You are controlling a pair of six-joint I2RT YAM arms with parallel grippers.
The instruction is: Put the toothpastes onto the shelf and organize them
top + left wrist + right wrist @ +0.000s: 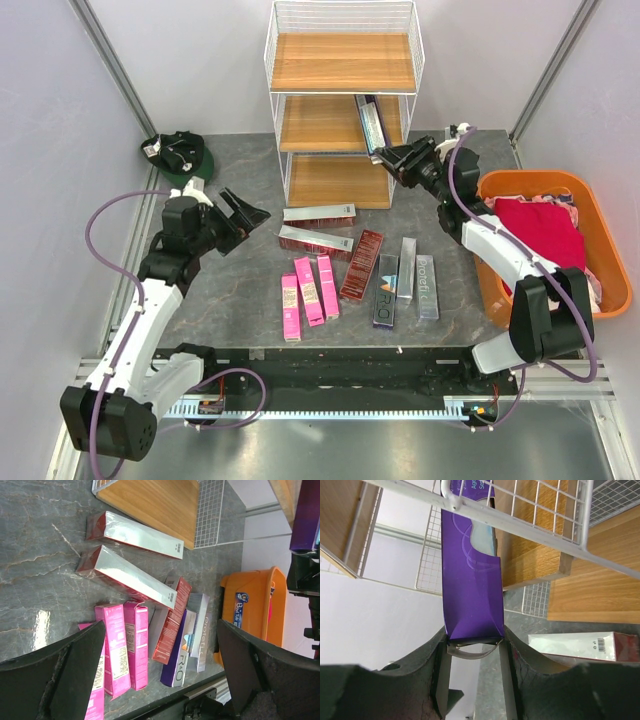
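Purple toothpaste box (470,590) being shelved.
It is pinched by the right gripper (472,644), apparently at the right edge of the middle shelf board (315,125); release is needed next. The left gripper (245,212) is spread.

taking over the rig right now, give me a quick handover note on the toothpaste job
Grippers: the left gripper has its jaws open and empty, over the table left of the boxes. The right gripper has its jaws shut on the near end of a purple box, with the far end in the rack at the middle board.
On the table: three pink boxes, three dark red boxes and three silver and blue boxes.
Done: no box released on the rack yet.
Left: set the purple box down, then shelve the other nine and line them up.
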